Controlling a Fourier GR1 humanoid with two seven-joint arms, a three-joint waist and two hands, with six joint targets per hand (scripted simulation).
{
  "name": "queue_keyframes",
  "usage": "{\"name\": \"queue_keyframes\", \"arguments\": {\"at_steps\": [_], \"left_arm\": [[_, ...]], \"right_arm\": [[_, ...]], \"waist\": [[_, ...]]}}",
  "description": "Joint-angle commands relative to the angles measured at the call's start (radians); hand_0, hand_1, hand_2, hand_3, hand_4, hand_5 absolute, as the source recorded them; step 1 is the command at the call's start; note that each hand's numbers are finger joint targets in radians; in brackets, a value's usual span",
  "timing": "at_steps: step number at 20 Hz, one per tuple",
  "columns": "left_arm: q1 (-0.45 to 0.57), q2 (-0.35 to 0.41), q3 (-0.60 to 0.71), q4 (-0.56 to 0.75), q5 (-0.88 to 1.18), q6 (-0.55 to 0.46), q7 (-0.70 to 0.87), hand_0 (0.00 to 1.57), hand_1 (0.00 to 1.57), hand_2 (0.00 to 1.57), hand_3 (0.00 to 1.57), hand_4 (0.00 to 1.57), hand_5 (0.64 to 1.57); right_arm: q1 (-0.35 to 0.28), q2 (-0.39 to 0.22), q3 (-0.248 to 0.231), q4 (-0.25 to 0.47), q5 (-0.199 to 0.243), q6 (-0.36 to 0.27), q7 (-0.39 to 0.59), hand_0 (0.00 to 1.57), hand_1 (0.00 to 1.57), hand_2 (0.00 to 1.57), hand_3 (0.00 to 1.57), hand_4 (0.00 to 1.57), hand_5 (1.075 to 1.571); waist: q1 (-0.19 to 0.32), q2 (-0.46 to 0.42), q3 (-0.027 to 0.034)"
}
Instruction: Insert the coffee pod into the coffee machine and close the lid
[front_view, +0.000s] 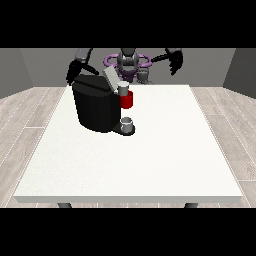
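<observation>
Table (150, 165): large, white, its near part bare; wood-look floor around it, grey walls behind.
Cup (127, 123): small, grey, standing on the machine's dark base plate, at the machine's near right corner as seen from the front.
Machine (95, 106): black, blocky, on the table's far left part; nearer the far edge than the near one.
Red part (127, 100): red cylinder on the machine's front right, directly above the cup and apart from it.
Pod (122, 88): small pale grey piece sitting on top of the red part, at the machine's head; whether it is fully seated cannot be told.
Lid (110, 78): light grey flap, tilted up and back from the machine's top, so it stands open.
Hand at the view's left (76, 70): black, above the machine's far left corner, fingers spread and pointing down; it holds nothing, and whether it touches the machine cannot be told.
Hand at the view's right (175, 61): black, raised beyond the table's far edge, well apart from the machine, fingers hanging relaxed, holding nothing.
Robot (128, 62): grey torso with purple trim, behind the far edge, centred between the hands.
</observation>
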Motion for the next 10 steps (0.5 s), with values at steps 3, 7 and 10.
{"name": "queue_keyframes", "arguments": {"at_steps": [3,7,10], "left_arm": [[0.104,-0.028,0.000,-0.004,0.029,0.018,0.012,0.00,0.00,0.00,0.00,0.42,1.571],[0.161,-0.038,-0.010,-0.048,0.082,-0.012,0.046,0.00,0.00,0.00,0.00,0.35,1.571],[0.135,-0.038,-0.021,-0.097,0.096,-0.021,0.105,0.00,0.00,0.00,0.00,0.46,1.571]], "right_arm": [[-0.060,0.086,0.068,-0.100,-0.043,0.055,-0.011,0.00,0.00,0.00,0.00,0.00,1.571],[-0.089,0.019,0.091,-0.151,-0.038,0.124,0.067,0.00,0.00,0.00,0.00,0.00,1.571],[-0.141,-0.063,0.072,-0.163,-0.046,0.187,0.065,0.00,0.00,0.00,0.00,0.15,1.571]], "waist": [[0.022,-0.050,0.0004],[0.041,-0.111,0.0004],[0.071,-0.092,0.0008]]}}
